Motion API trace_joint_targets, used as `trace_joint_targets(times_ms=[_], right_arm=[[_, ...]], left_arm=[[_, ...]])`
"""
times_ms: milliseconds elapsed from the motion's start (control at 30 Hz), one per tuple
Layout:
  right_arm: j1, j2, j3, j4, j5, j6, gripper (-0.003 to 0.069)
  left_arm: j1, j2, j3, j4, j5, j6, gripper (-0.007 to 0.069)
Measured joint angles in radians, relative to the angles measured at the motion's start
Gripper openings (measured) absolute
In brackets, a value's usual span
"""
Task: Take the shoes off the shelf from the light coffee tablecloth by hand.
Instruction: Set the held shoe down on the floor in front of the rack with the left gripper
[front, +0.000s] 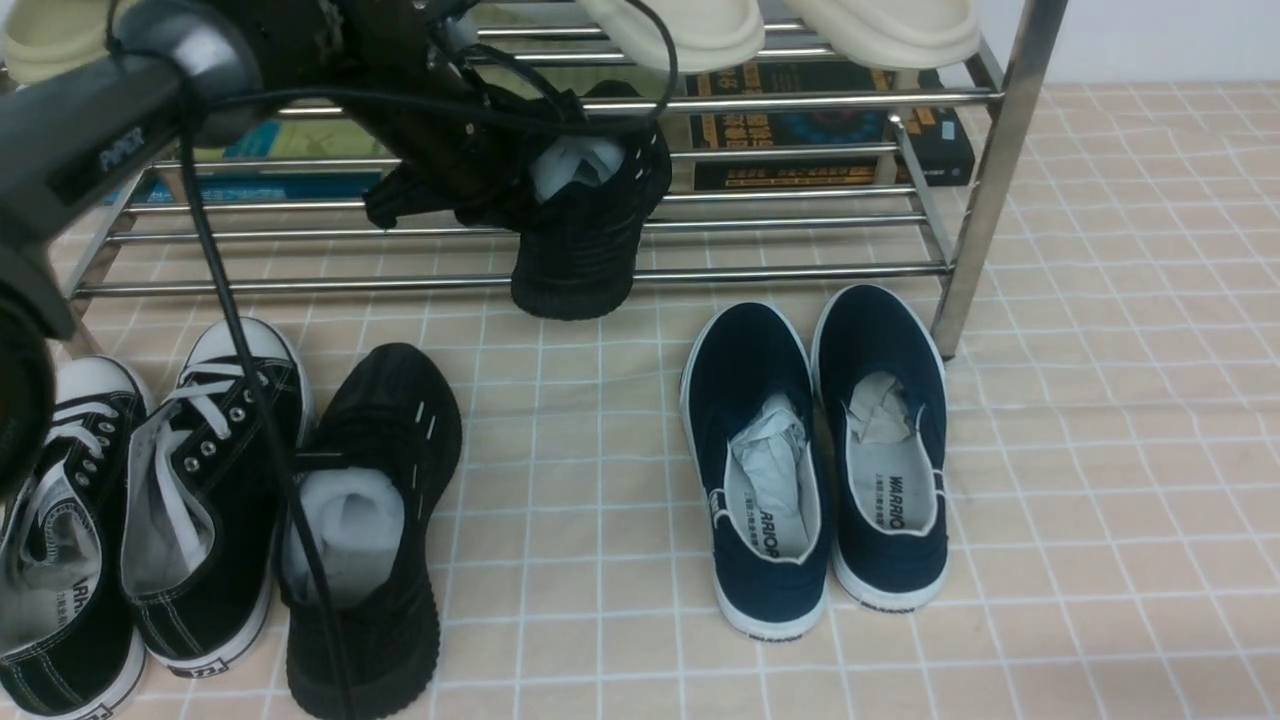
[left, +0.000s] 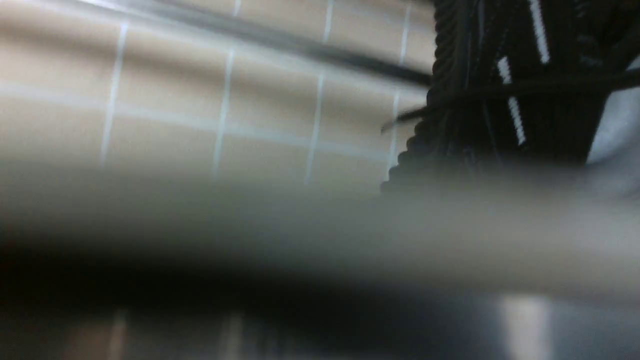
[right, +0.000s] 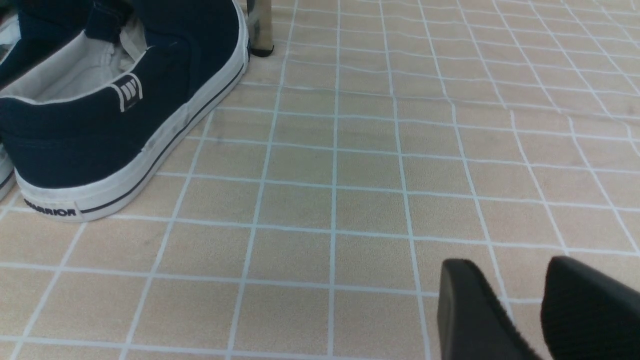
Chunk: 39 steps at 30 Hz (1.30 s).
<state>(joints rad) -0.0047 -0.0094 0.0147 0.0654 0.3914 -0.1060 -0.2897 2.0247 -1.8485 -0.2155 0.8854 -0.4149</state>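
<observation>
Shoes in all-black knit, stuffed with white paper, seen in two places from the front. Lifted sneaker (front: 585, 235) hangs heel-down at the near edge of the shelf (front: 985, 190), heel lapping the lowest front rail, toe raised, just above the light coffee tablecloth (front: 1100, 420). Left gripper (front: 490, 195) reaches in from the near left and pinches that sneaker at its collar; black on black, so the exact finger placement is hard to make out. Left wrist view mostly blurred: ribbed sole edge and white dash marks close up, grid cloth behind. Second sneaker (front: 370, 520) lies flat on the cloth at the near left, toe pointing far, touching or just beside a pair of black canvas lace-ups (front: 210, 480) on its left. Navy slip-ons (front: 760, 470) sit side by side on the cloth toward the right, near the shelf's right front leg. Cream slippers (front: 670, 25) rest on the upper tier, books (front: 830, 130) lower down at the far side. Right gripper (right: 512, 267) shows only in its own wrist view: fingers spread apart, holding nothing, low over bare cloth, well right of the navy pair.
</observation>
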Motion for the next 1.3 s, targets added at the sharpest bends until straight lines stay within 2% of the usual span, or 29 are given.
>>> trace_joint_targets(times_ms=[133, 333, 467, 767, 1000, 1300], right_arm=[[0.0, 0.0, 0.0, 0.0, 0.0, 0.0, 0.0239], [0.0, 0.0, 0.0, 0.0, 0.0, 0.0, 0.024], [0.0, 0.0, 0.0, 0.0, 0.0, 0.0, 0.024], [0.0, 0.0, 0.0, 0.0, 0.0, 0.0, 0.024], [0.0, 0.0, 0.0, 0.0, 0.0, 0.0, 0.024], [0.0, 0.0, 0.0, 0.0, 0.0, 0.0, 0.024]], left_arm=[[0.0, -0.084, 0.001, 0.056, 0.127, 0.027, 0.0019], [0.003, -0.258, 0.001, 0.11, 0.367, 0.144, 0.0019], [0.003, -0.332, 0.02, 0.126, 0.368, 0.16, 0.0019], [0.003, -0.494, 0.288, 0.104, 0.368, 0.135, 0.002], [0.003, -0.58, 0.566, -0.008, 0.185, 0.097, 0.002], [0.003, -0.623, 0.837, -0.282, -0.175, 0.086, 0.002]])
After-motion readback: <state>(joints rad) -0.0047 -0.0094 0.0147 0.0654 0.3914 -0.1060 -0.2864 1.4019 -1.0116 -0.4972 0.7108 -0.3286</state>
